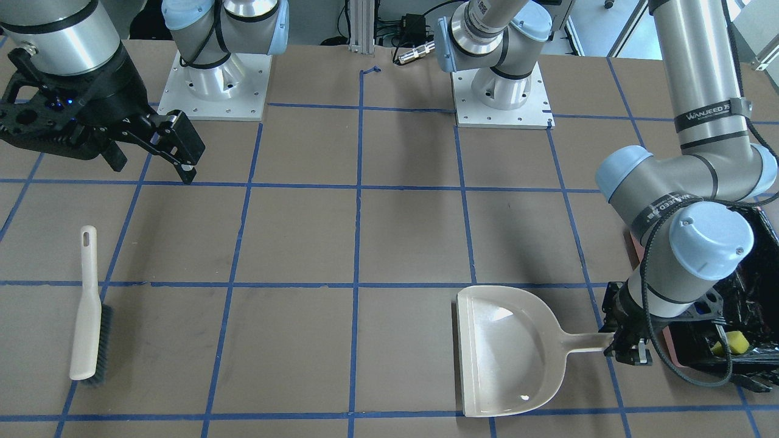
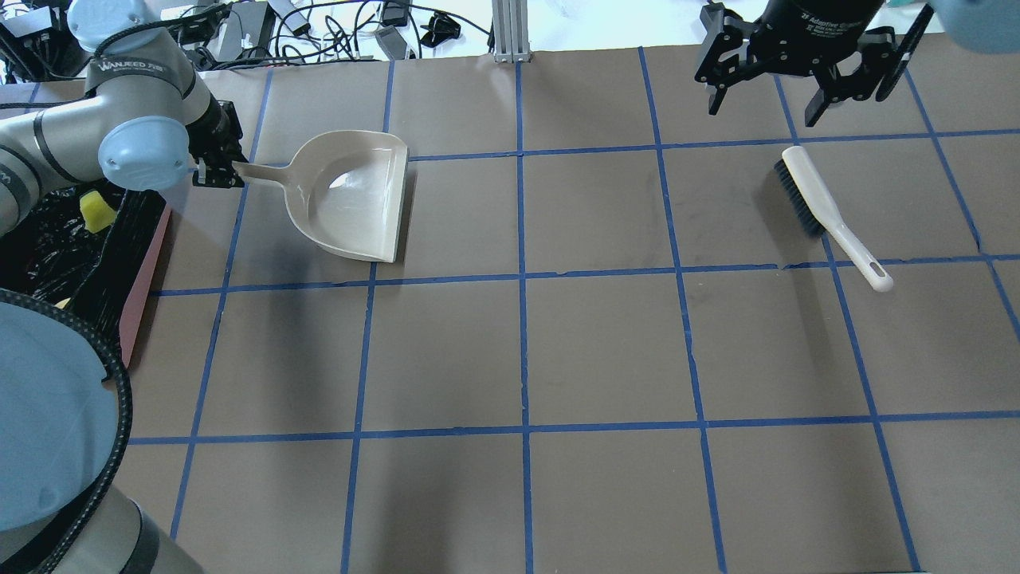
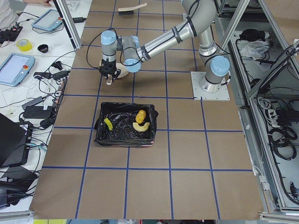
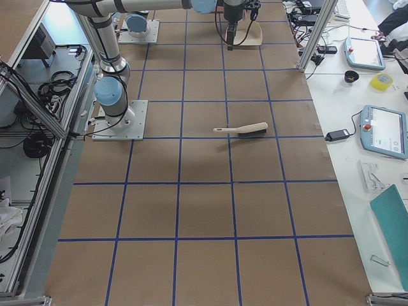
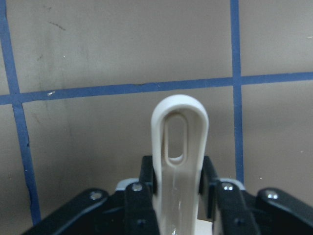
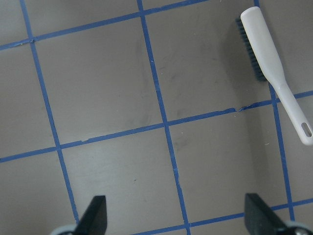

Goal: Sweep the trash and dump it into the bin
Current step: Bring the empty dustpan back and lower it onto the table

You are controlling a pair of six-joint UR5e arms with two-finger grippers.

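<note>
The trash lies inside the bin (image 3: 124, 141): a yellow sponge (image 3: 108, 123), a golden-brown lump (image 3: 141, 115) and a curved tan piece (image 3: 140, 126). The front-facing view shows only the sponge (image 1: 736, 342) in the black liner; the overhead view shows the sponge (image 2: 97, 214) too. My left gripper (image 1: 627, 348) is shut on the handle (image 5: 179, 147) of the beige dustpan (image 1: 511, 353), whose pan is empty and sits beside the bin. My right gripper (image 2: 765, 112) hangs open above the table, holding nothing. The brush (image 2: 829, 211) lies just in front of it.
The bin's pink side (image 2: 147, 271) stands at the table's left end, under my left arm's elbow. The brush (image 1: 88, 316) lies flat on the brown, blue-taped table (image 1: 304, 243). Tablets and cables sit on side benches beyond the table edge (image 3: 18, 70).
</note>
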